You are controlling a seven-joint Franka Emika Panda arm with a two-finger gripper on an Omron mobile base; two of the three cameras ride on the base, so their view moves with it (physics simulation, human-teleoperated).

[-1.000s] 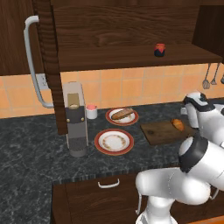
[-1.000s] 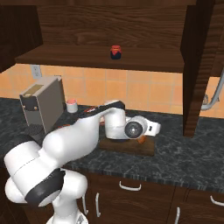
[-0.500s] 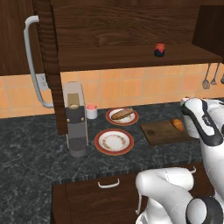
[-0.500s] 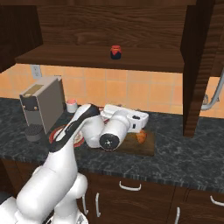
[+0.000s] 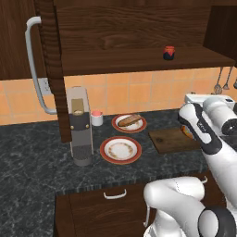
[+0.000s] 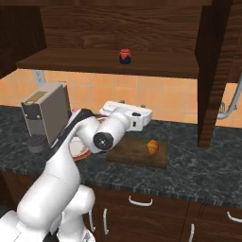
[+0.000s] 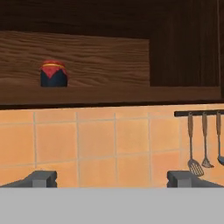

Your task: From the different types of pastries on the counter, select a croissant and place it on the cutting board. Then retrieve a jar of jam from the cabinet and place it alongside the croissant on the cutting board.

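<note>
Home kitchen, rendered. Evidence: dark speckled stone counter (image 5: 28, 157) over wooden base cabinets with drawer pulls (image 5: 115, 194), orange tiled backsplash (image 5: 139, 92), open dark wood wall cabinet (image 6: 108, 28) with a jam jar (image 6: 125, 56) on its shelf. Coffee machine (image 5: 81, 125) on the counter, two plates (image 5: 121, 149) beside it, cutting board (image 6: 139, 152) with a croissant (image 6: 152, 146). Utensils (image 7: 197, 144) hang from a wall rail, probably spatula and ladle.
</note>
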